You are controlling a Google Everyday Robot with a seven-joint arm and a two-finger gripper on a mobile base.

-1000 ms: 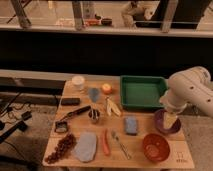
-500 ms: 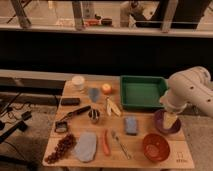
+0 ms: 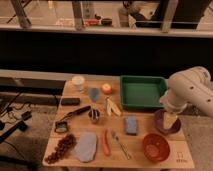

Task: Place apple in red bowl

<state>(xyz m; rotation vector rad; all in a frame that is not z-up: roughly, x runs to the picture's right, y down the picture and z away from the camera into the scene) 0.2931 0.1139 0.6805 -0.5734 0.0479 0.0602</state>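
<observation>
The apple [image 3: 106, 88] is a small orange-yellow fruit at the back middle of the wooden table [image 3: 180, 152], just left of the green tray [image 3: 142, 91]. The red bowl [image 3: 155, 146] stands at the front right of the table and holds nothing I can see. My white arm [image 3: 192, 92] reaches in from the right. My gripper [image 3: 170, 120] hangs over the dark purple bowl [image 3: 161, 126], far right of the apple and just behind the red bowl. It holds nothing that I can see.
A white cup [image 3: 77, 82], a black bar [image 3: 70, 101], a metal cup [image 3: 94, 116], a banana [image 3: 112, 106], a blue sponge [image 3: 130, 125], a carrot [image 3: 106, 142], a fork [image 3: 120, 144], a grey cloth [image 3: 86, 146] and grapes [image 3: 60, 148] lie across the table.
</observation>
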